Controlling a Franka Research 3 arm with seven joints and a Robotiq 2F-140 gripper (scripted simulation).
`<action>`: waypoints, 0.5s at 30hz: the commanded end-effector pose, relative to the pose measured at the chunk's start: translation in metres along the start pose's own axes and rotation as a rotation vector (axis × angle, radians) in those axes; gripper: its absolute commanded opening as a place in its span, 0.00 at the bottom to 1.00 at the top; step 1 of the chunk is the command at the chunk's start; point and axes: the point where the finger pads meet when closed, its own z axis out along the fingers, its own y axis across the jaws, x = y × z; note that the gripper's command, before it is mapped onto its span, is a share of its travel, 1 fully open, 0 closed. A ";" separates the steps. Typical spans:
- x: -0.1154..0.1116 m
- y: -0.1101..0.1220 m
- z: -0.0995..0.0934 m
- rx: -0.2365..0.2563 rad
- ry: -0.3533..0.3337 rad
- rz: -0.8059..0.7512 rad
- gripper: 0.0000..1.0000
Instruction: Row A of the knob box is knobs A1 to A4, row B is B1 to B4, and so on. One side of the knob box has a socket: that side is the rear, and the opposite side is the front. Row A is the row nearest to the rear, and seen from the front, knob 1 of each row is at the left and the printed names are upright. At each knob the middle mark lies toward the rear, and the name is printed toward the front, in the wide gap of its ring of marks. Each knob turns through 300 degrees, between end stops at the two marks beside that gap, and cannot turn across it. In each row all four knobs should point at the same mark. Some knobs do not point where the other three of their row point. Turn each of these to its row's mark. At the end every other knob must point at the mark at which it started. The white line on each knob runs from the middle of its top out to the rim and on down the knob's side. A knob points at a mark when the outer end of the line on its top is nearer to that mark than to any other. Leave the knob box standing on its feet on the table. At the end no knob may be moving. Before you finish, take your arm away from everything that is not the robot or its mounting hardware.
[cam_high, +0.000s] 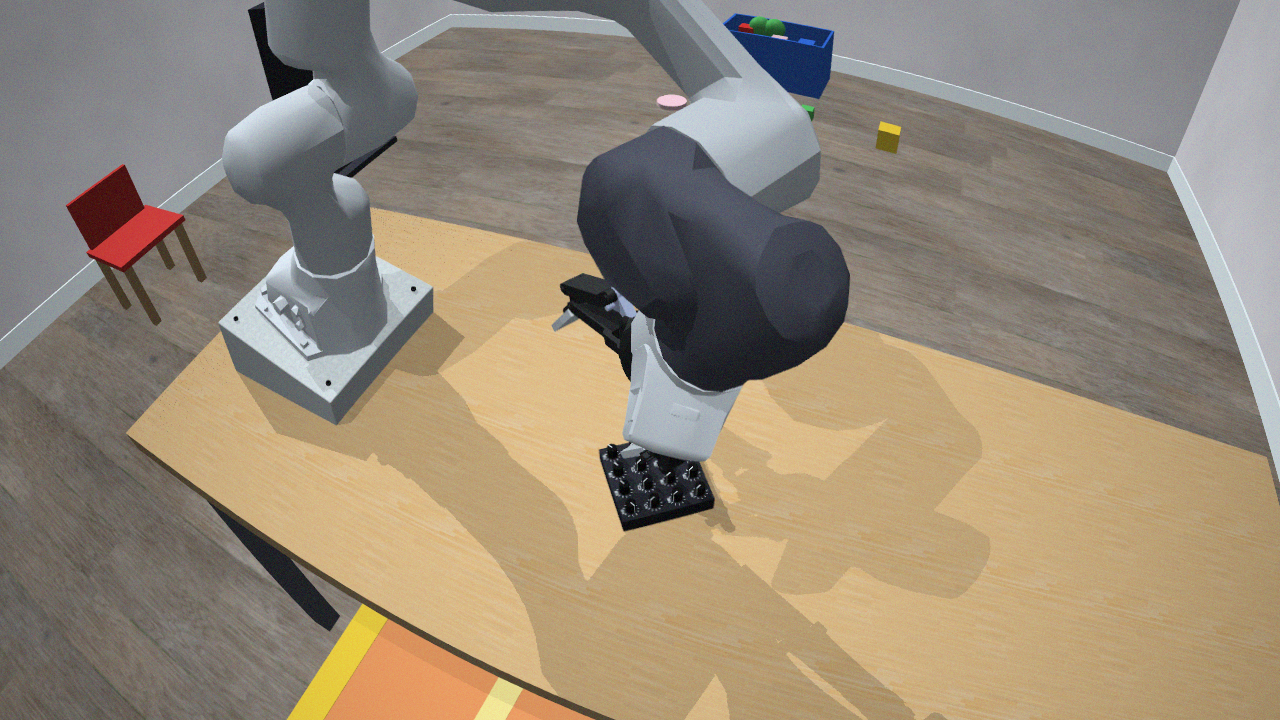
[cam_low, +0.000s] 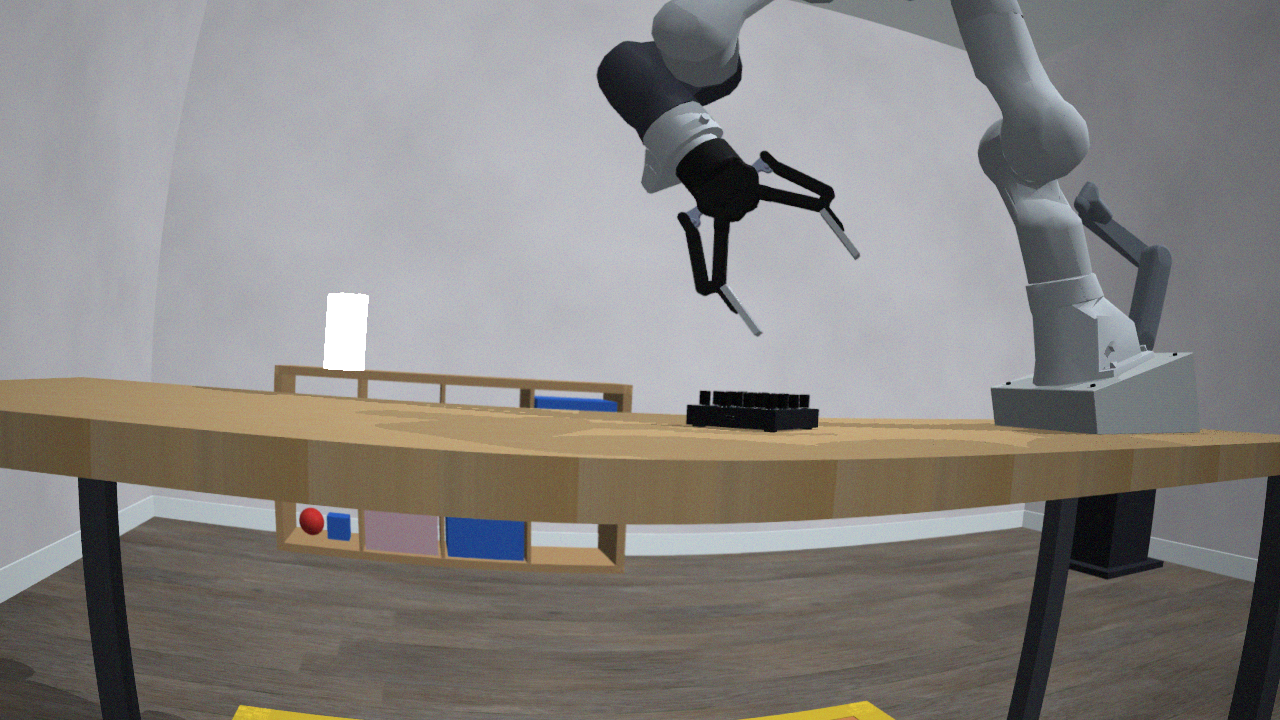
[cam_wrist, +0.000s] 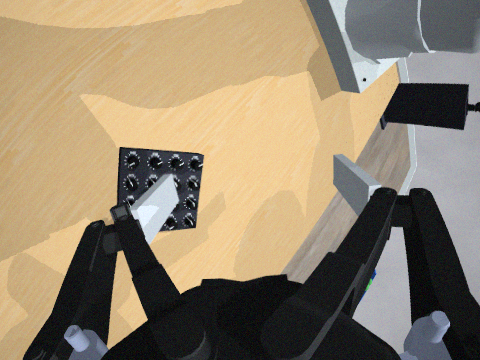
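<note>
- The bench lies under the box on all sides and is crossed by broad shadows.
- The arm has its base well apart from the box, on the same bench, and bends high over it.
- The shelf stands beyond the box, lower down, in the exterior view.
- The chair is red and on the floor, far left of the box in the top view.
- The claw hangs tilted above the box, touching nothing, its fingers wide apart with nothing between them.
- The box stands upright on the bench; one finger hides part of it in the wrist view.
- The knobs rise from the box's top in rows; their names are too small to read.
</note>
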 end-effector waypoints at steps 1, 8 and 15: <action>0.001 -0.006 -0.001 0.032 0.002 -0.153 1.00; 0.003 -0.010 0.002 0.056 0.014 -0.247 1.00; 0.005 -0.015 0.004 0.079 0.029 -0.345 1.00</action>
